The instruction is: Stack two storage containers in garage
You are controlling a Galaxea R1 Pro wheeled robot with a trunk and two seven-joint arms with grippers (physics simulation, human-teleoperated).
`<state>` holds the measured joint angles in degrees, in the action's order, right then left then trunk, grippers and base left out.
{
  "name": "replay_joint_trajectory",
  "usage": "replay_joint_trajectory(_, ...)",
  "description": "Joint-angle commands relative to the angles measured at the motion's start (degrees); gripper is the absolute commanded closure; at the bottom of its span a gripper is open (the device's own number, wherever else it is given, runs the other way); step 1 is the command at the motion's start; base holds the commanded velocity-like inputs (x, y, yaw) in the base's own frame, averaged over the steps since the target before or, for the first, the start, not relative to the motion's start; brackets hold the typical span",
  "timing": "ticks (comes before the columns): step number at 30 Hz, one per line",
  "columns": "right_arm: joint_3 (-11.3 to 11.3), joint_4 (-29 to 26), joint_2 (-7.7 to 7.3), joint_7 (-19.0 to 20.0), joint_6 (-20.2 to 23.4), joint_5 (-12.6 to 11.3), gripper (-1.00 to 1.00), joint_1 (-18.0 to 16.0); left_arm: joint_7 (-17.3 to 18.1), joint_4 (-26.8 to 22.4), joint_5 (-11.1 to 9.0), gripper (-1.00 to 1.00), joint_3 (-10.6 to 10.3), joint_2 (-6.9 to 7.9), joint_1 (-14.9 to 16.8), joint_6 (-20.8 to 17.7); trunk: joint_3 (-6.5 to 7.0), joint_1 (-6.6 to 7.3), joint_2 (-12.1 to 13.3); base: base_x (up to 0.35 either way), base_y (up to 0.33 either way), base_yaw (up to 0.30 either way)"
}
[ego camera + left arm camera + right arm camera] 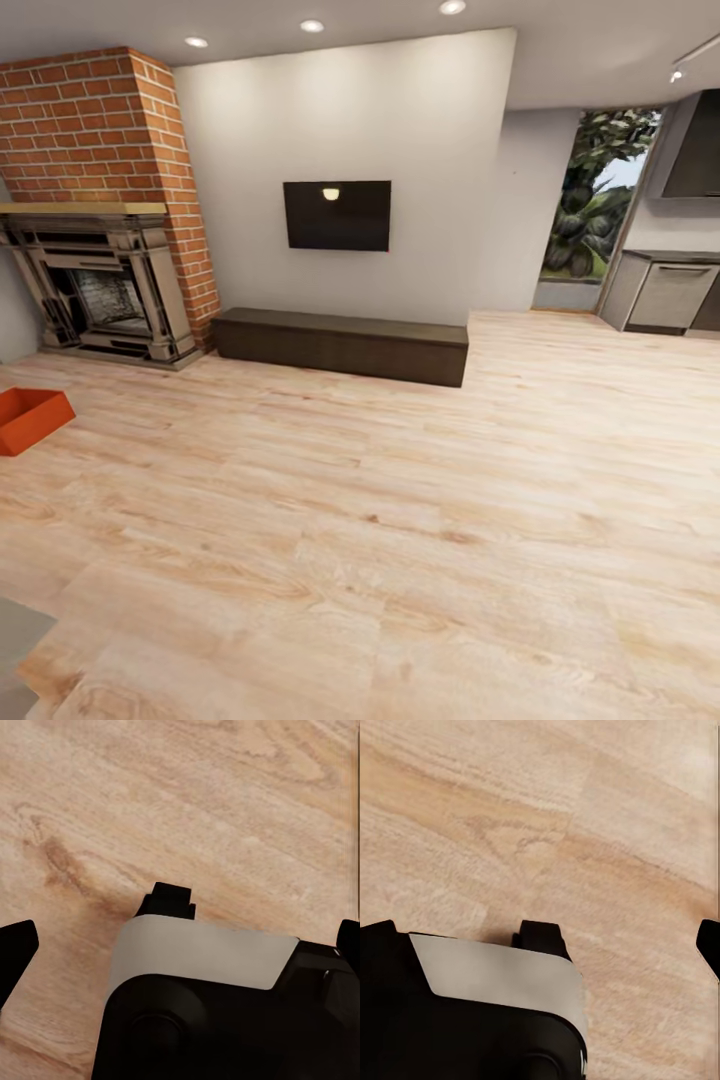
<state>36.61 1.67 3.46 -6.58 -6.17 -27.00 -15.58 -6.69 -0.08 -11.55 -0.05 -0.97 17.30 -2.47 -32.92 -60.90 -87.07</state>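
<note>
Step in hand, as judged: the approach to the first pickup. The robot stands in the living room and carries nothing.

Head view: one storage container (30,417), orange-red and lidless, sits on the light wood-plank floor (400,520) at the far left edge, partly cut off by the frame, in front of the fireplace (100,290) with its brick chimney (100,130). A second container cannot be picked out. Ahead, a black TV (336,215) hangs on the cream wall above a dark wood bench (340,345). At far right, kitchen cabinets (665,290) and a window with greenery (595,195).

Left wrist view: the left gripper (180,937) hangs over bare planks; dark fingertips show at both edges of the picture, wide apart, nothing between them, so it reads as spread open. Right wrist view: the right gripper (540,937) likewise, with one dark fingertip (709,945) at the edge and the other side hidden behind the robot's own black-and-grey body; the jaws appear apart and empty.

Container relative to pincers: well apart, off to the robot's left and ahead.

Next move, as judged: turn the base left to bring the container central, drive up close, then lower an arm to a wall of the bin. Risk: the container leaves the head view during the turn.
</note>
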Motion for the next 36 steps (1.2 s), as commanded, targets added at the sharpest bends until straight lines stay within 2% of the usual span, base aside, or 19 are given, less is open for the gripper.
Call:
replay_joint_trajectory(1,0.5,0.2,0.05,0.0,-0.3,-0.5,-1.0,-0.1,-0.2,0.0,-0.3,-1.0,0.0,-0.01,0.0,-0.2,-0.05,-0.03,0.0,0.322,0.0,0.0)
replay_joint_trajectory(23,0.5,0.2,0.08,-0.1,-0.4,-0.5,-1.0,-0.1,-0.2,0.0,-0.3,-1.0,0.0,-0.04,0.0,-0.2,-0.05,-0.03,0.0,0.322,0.0,0.006)
replay_joint_trajectory(36,0.5,0.2,-0.12,-0.1,-0.5,-0.5,-1.0,-0.1,-0.2,0.0,-0.3,-1.0,0.0,-0.02,0.1,-0.2,-0.05,-0.03,0.0,0.322,0.0,0.253)
